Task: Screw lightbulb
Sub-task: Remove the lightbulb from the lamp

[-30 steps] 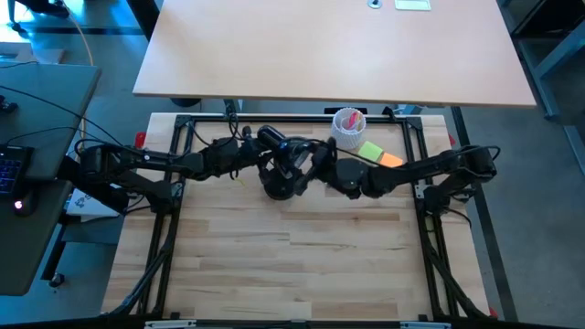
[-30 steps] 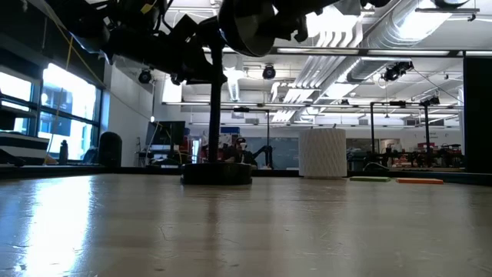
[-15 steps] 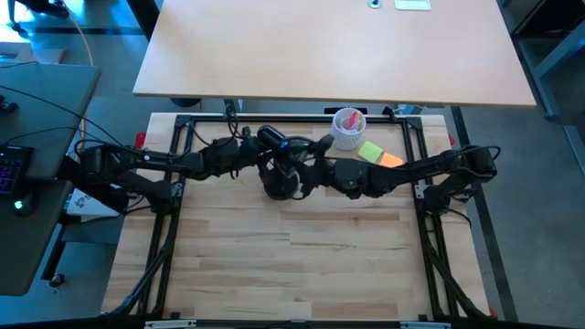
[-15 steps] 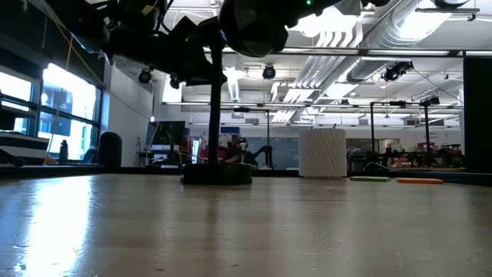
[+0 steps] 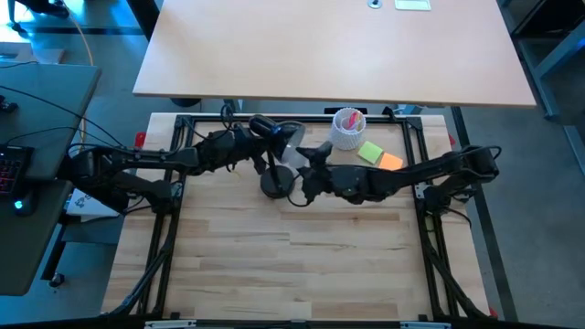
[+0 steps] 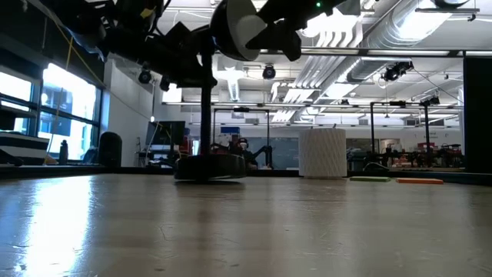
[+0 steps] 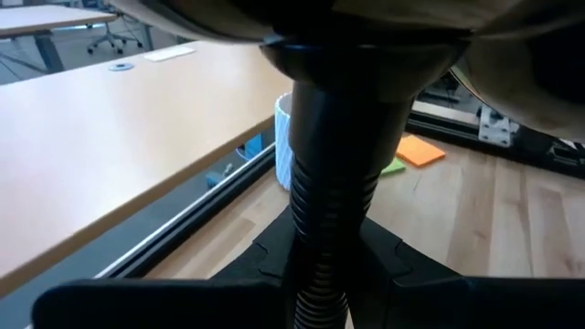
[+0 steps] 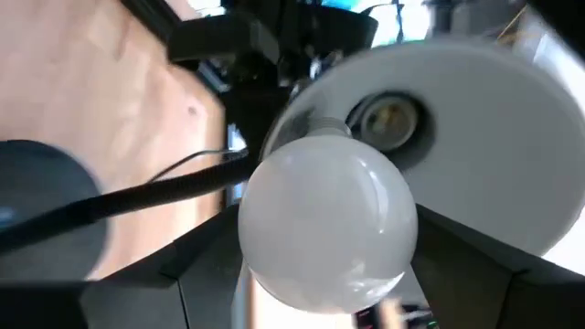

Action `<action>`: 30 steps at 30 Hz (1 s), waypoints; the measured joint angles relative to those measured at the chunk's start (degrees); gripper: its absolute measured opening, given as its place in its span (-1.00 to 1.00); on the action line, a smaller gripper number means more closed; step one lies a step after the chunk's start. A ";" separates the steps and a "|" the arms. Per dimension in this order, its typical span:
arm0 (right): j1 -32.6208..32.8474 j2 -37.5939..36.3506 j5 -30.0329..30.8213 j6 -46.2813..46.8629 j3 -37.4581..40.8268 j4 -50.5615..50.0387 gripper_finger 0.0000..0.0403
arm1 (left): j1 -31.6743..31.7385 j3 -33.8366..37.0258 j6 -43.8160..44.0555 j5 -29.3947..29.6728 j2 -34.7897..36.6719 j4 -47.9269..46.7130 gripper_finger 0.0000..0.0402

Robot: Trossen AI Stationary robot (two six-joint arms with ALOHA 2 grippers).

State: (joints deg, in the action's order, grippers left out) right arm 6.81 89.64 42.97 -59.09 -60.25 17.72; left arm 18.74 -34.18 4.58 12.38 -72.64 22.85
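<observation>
Wooden tabletop [image 5: 292, 256], upper centre of the high view: your right gripper [image 5: 304, 174] pinches the lightbulb [image 8: 326, 224] just below the lamp shade [image 8: 475, 119] socket. Your left gripper [image 5: 239, 146] clamps the lamp's ribbed neck [image 7: 331, 183]. White ribbed cup [image 5: 347, 129] stands nearby.

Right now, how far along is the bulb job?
Done: the right gripper holds the lightbulb, and the left gripper has the lamp by its neck. In hand: drawing the bulb away from the socket. Left: pulling it clear of the lamp.
</observation>
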 joint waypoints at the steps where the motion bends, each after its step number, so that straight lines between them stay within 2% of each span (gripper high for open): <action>1: 0.01 -0.54 0.07 2.86 0.00 -2.27 0.38 | 0.00 -0.02 -0.49 -0.06 0.00 -0.15 -0.73; 10: 1.46 -8.28 2.58 30.95 -0.02 -27.58 0.38 | -0.02 0.00 -6.83 0.06 0.00 -0.75 -0.73; 15: 3.82 -13.10 -0.02 47.70 1.71 -38.88 0.38 | 0.52 0.02 -12.38 -0.08 0.21 -0.83 -0.74; 21: 6.91 -17.32 -1.93 61.73 12.93 -36.77 0.38 | 3.79 0.12 -18.89 -0.44 0.72 -0.17 -0.66; 26: 8.36 -18.03 -2.76 70.20 20.09 -31.71 0.38 | 11.10 0.31 -17.71 -12.29 0.55 0.04 -0.40; 30: 8.72 -18.07 -2.73 71.19 21.79 -29.08 0.38 | 16.35 0.29 -18.27 -16.75 0.45 -0.09 -0.16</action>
State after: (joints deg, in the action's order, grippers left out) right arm 15.53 71.57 40.24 12.10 -38.46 -11.37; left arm 35.09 -33.89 -13.69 -4.37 -72.19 22.75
